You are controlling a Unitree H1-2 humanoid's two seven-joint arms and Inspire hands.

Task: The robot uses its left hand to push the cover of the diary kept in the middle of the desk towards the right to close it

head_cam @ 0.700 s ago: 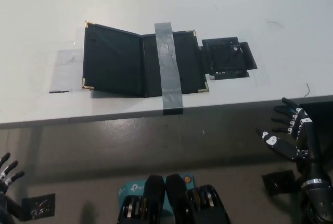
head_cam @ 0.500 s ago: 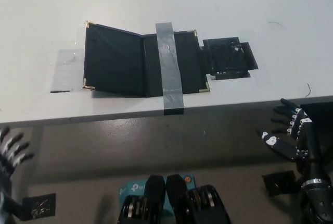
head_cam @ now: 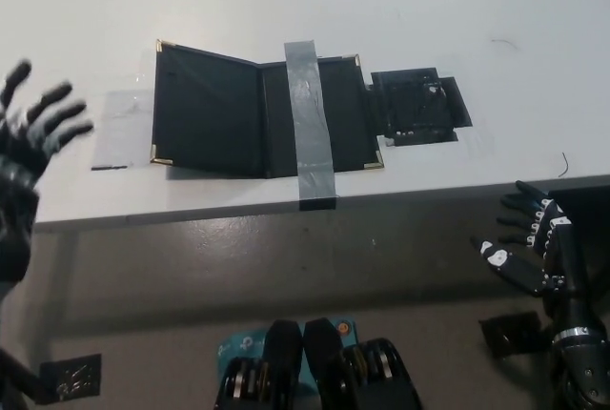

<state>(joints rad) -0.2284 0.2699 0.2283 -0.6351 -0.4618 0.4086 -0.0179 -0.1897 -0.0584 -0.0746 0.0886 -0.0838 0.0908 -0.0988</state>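
The robot's left hand (head_cam: 33, 138) is raised at the far left of the head view, over the near-left part of the white desk (head_cam: 286, 0), fingers spread wide and holding nothing. It is blurred and sits apart from the diary (head_cam: 262, 114), which lies open in the middle of the desk near the front edge. The diary's left cover (head_cam: 205, 112) is tilted up a little. A grey tape strip (head_cam: 310, 124) crosses the right half of the diary from top to bottom. Just right of the diary lies a black taped patch (head_cam: 419, 105). The right hand (head_cam: 529, 238) rests below the desk's front edge at lower right, fingers apart, empty.
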